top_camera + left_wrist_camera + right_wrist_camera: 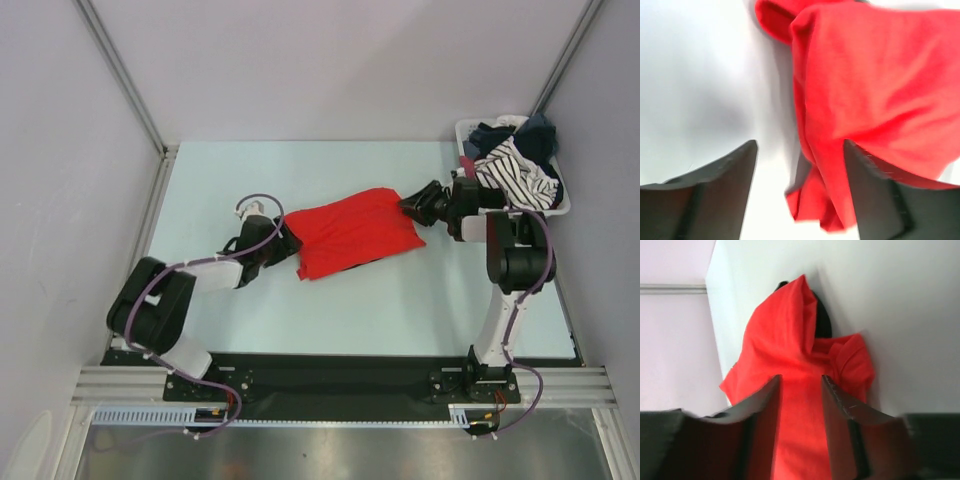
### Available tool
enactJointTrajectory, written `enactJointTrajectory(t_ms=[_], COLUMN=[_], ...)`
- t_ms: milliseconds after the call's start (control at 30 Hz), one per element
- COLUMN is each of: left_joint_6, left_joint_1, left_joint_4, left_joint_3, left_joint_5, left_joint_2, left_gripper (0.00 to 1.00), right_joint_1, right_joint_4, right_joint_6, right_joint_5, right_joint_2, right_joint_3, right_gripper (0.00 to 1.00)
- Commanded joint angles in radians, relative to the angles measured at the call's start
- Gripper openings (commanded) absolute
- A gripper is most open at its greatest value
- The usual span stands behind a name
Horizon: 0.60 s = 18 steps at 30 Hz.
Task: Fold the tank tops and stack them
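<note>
Table holds low-stretched arms: left claw wide, right claw partly open at red tank top.

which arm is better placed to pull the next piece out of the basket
Right, probably. The right gripper sits just beside the basket at the far right. The left gripper is on the other side of the red tank top, farther from the basket.

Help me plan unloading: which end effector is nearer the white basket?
Right. Right end effector sits beside the basket; left end effector sits across the red tank top from it.
</note>
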Motion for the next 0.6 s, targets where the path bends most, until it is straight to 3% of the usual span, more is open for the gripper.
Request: enactJointTrajectory(t_ms=[0, 67, 133, 233, 267, 300, 367, 567], left_joint_6=[0.095, 0.123, 0.134, 0.134, 0.131, 0.129, 0.126, 0.134], left_joint_1=[-0.018, -0.034, -0.037, -0.04, -0.045, -0.048, -0.057, -0.069], left_joint_4=[-0.103, -0.172, -0.233, -0.262, -0.266, -0.267, -0.302, -0.365], left_joint_3=[-0.004, -0.005, -0.01, -0.044, -0.068, -0.079, -0.093, -0.114], left_joint_5=[-0.146, -0.18, -0.182, -0.168, -0.162, -0.151, -0.146, -0.157], left_joint_2=[-0.179, -0.271, -0.322, -0.415, -0.441, -0.476, -0.51, -0.625], left_gripper=[0.77, 0.85, 0.86, 0.86, 0.86, 0.86, 0.86, 0.86], right_joint_1=[0.007, 0.019, 0.036, 0.057, 0.057, 0.057, 0.059, 0.114], right_joint_4=[-0.106, -0.238, -0.376, -0.465, -0.499, -0.515, -0.603, -0.703], right_joint_6=[-0.136, -0.189, -0.225, -0.236, -0.225, -0.225, -0.242, -0.256], right_joint_5=[0.094, 0.166, 0.298, 0.439, 0.453, 0.478, 0.509, 0.576], right_joint_2=[-0.193, -0.263, -0.361, -0.489, -0.518, -0.538, -0.575, -0.612], right_joint_3=[-0.03, -0.06, -0.081, -0.171, -0.214, -0.23, -0.245, -0.311], right_gripper=[0.54, 0.66, 0.66, 0.52, 0.38, 0.32, 0.24, 0.2])
